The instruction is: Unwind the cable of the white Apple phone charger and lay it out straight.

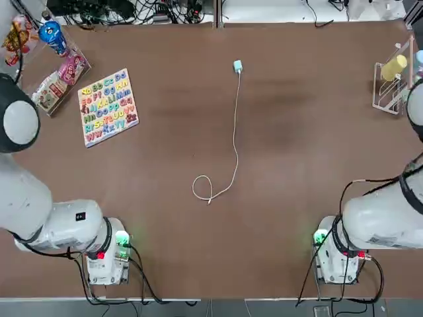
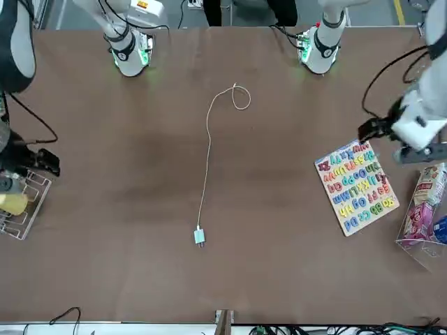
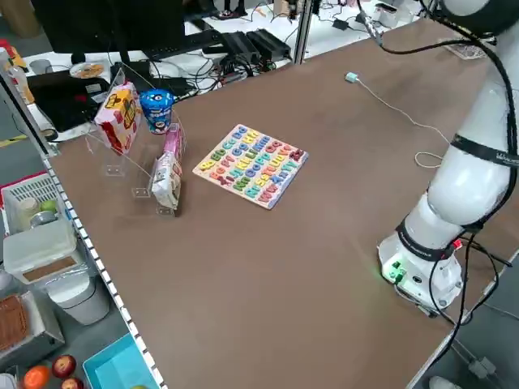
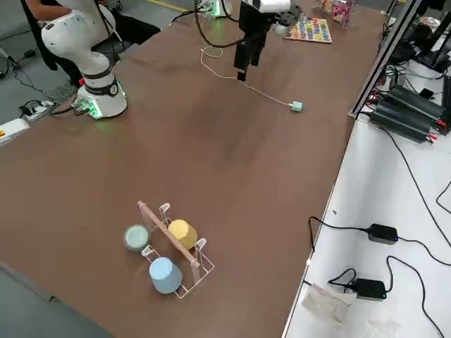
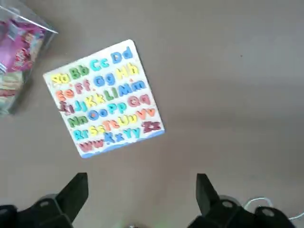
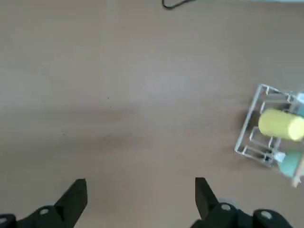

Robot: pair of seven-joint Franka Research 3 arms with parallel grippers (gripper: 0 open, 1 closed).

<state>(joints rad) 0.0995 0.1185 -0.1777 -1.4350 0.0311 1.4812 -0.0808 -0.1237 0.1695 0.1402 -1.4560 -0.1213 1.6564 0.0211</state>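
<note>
in the top view the charger [image 1: 238, 65] lies far from the arm bases, its cable [image 1: 235, 132] ending in a loop nearer them; i judge the straightening is not finished, next is to grip the loop end and pull

in the wrist views the left gripper [image 5: 142, 199] and right gripper [image 6: 141, 202] hang over the table, fingers spread, empty
</note>
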